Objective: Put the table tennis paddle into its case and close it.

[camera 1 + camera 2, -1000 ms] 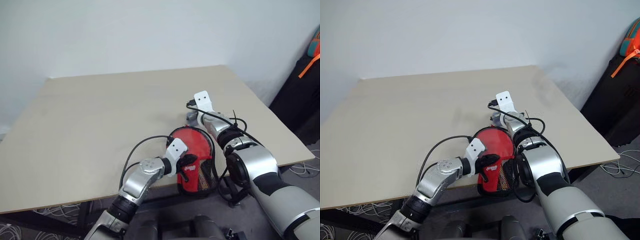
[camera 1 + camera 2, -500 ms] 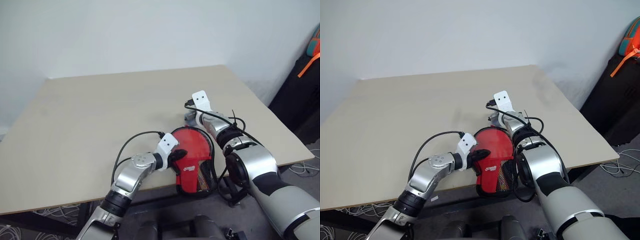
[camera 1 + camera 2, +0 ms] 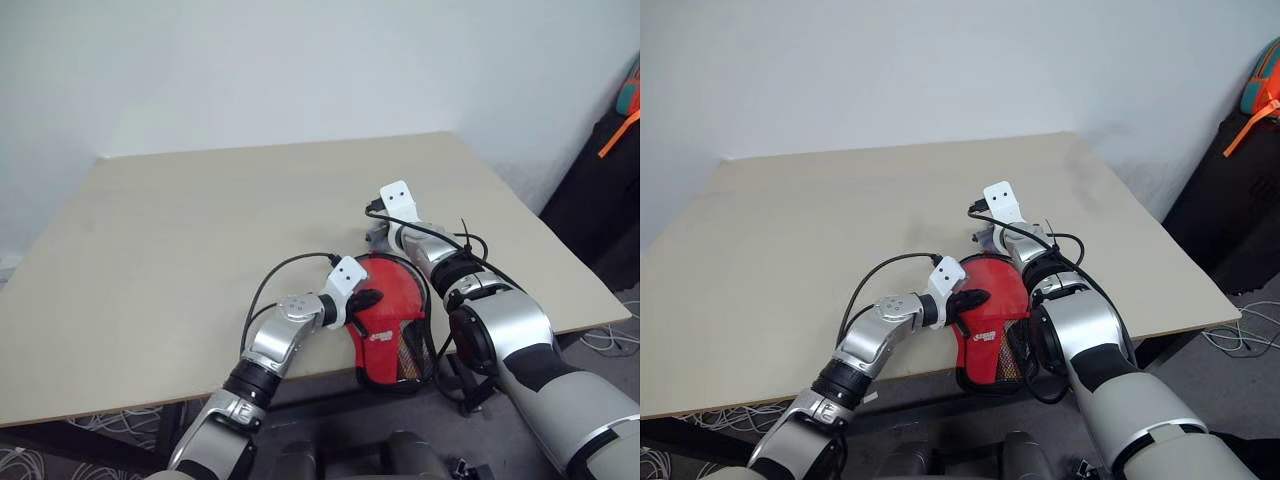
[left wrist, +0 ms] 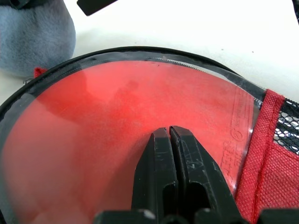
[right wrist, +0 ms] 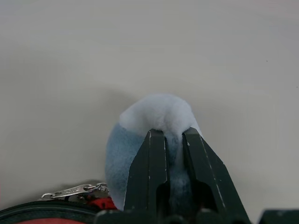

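Two arms reach over a pale wooden table (image 3: 200, 250), the biggest thing here and the landmark for the rest. The case (image 3: 392, 322) lies at the table's near edge, toward its right-hand corner, with its narrow end hanging out past that edge. Its round part rests on the tabletop, ringed by a black zip border, and its clear plastic half faces up. The mesh and the red label (image 4: 268, 172) sit toward the narrow end, the label still over the table. The paddle (image 4: 140, 116) is inside the case: its red face shows through the clear plastic, filling the round part. The handle cannot be made out.

The left gripper (image 4: 169, 133) is over the case's near-left side, and its two black fingers are pressed together with nothing between them. Their tips rest on or just above the clear plastic over the red face; contact cannot be confirmed. The right gripper (image 5: 170, 133) is farther in on the table, just beyond the round end of the case. Its fingers pinch a small grey-blue fluffy tag (image 5: 154, 126), which bulges out on both sides of them. Next to the tag, a silver zip pull (image 5: 74, 191) lies on the table at the case's black border.
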Tool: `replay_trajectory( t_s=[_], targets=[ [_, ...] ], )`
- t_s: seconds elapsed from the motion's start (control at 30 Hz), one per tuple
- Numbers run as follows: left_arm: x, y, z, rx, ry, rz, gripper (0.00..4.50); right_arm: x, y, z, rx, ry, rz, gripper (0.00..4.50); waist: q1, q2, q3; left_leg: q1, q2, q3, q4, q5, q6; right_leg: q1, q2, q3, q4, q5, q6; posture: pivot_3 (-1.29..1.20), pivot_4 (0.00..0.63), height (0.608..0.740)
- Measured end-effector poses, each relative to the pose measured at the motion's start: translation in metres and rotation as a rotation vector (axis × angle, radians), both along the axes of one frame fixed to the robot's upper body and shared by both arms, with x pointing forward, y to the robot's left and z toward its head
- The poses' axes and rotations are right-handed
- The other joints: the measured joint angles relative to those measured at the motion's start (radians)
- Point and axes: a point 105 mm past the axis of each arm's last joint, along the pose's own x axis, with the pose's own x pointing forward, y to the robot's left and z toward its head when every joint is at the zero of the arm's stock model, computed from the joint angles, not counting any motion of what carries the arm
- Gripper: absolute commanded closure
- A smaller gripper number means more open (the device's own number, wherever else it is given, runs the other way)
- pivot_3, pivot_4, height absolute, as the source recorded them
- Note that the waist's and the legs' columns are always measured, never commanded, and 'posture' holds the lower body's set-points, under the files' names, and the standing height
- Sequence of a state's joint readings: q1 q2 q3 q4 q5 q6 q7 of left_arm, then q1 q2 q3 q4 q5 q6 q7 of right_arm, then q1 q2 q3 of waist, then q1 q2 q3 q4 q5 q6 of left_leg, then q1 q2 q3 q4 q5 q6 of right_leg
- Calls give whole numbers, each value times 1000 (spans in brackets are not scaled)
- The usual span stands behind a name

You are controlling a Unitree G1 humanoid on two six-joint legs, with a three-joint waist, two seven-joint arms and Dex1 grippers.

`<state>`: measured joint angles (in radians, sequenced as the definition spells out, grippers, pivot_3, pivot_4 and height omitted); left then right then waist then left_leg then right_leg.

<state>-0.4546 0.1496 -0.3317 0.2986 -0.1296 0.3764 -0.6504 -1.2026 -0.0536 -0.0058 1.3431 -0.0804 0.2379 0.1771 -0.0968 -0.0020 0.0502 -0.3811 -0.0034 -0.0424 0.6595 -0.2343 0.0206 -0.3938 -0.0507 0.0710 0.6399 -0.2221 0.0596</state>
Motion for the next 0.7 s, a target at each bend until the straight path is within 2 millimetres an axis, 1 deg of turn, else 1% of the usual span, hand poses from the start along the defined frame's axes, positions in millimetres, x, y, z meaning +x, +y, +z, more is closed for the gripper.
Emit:
replay_trajectory(
  t_s=[0.07,0.2,0.27,0.5,0.7],
  targets=[
    [0,0,-1,-3,5,-1,4500,0,-1,0,-1,-1,-1,4487,0,0,0,4,0,0,-1,0,0,4,0,0,-1,-1,1,0,0,740],
    [0,1,-3,-7,10,-4,4500,2,-7,2,-13,-6,-11,4487,0,0,0,4,0,0,-1,0,0,4,-1,0,-1,-1,1,0,0,740],
    [0,1,-4,-9,8,-6,4500,2,-11,2,-52,-16,-7,4487,0,0,0,4,-1,0,-1,0,0,4,-1,0,-1,-1,1,0,0,740],
    [-1,2,-4,-14,7,-8,4500,8,-39,9,-132,-51,-45,4487,0,1,-1,4,-1,0,-2,0,0,3,-1,0,-1,-1,1,0,0,740],
    [-2,1,-4,-16,8,-12,4500,10,-37,16,-148,-72,-20,4487,0,1,-1,4,-1,0,-2,0,0,3,-1,0,-1,-1,1,0,0,740]
  ],
)
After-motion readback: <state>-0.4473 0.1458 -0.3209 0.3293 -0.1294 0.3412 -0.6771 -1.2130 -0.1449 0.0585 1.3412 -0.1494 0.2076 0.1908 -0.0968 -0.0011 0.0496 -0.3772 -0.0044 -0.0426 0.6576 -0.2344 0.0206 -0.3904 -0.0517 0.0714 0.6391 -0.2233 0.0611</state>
